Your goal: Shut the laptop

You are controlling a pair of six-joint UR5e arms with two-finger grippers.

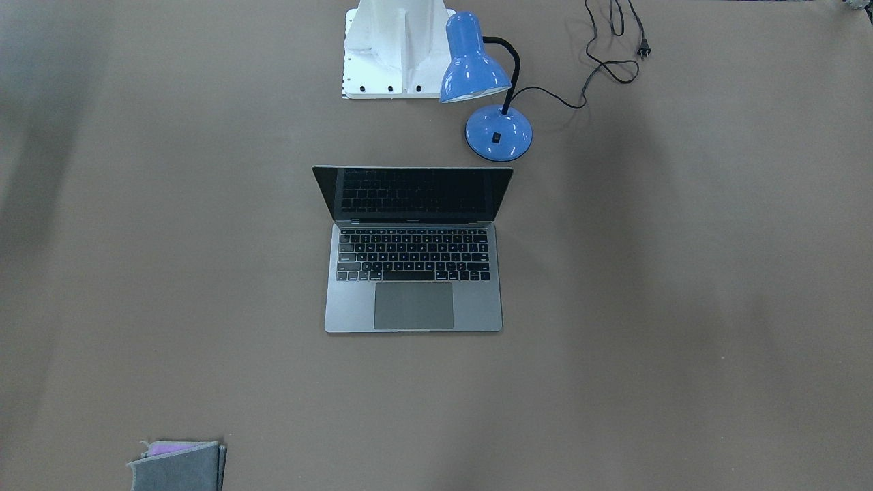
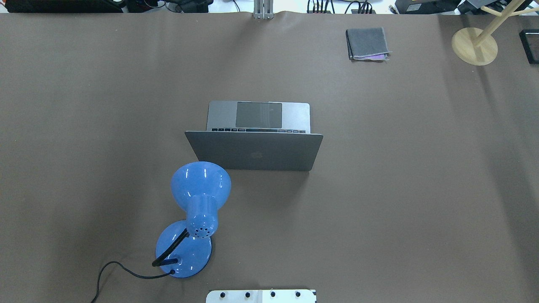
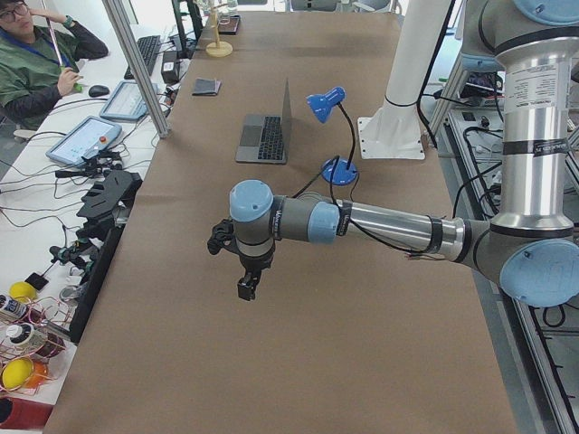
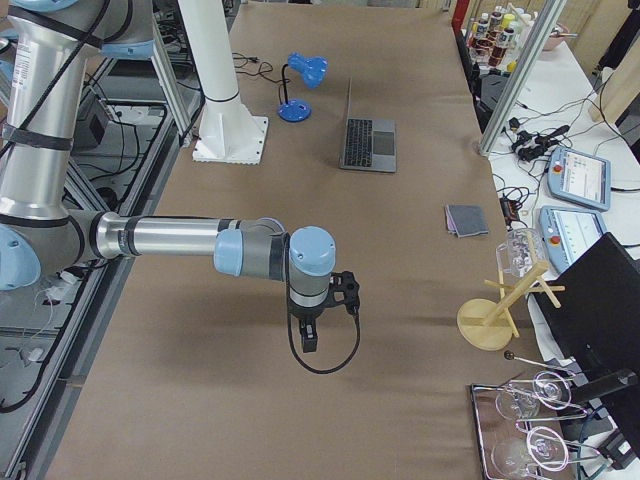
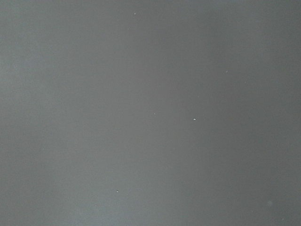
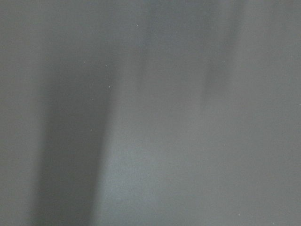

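Note:
The space-grey laptop (image 1: 413, 273) stands open at the middle of the brown table, its dark screen upright and its keyboard and trackpad facing away from the robot. In the overhead view its lid (image 2: 254, 150) with the logo faces the robot's base. It also shows in the left side view (image 3: 268, 134) and the right side view (image 4: 368, 140). My left gripper (image 3: 246, 285) hangs over bare table far from the laptop; I cannot tell if it is open. My right gripper (image 4: 308, 338) hangs likewise at the table's other end; I cannot tell its state. Both wrist views show only bare table.
A blue desk lamp (image 2: 196, 212) stands just behind the laptop's lid on the robot's left, its black cord (image 1: 600, 61) trailing on the table. A small grey folded cloth (image 2: 367, 43) lies at the far right. A wooden stand (image 2: 476, 44) is at the far right corner.

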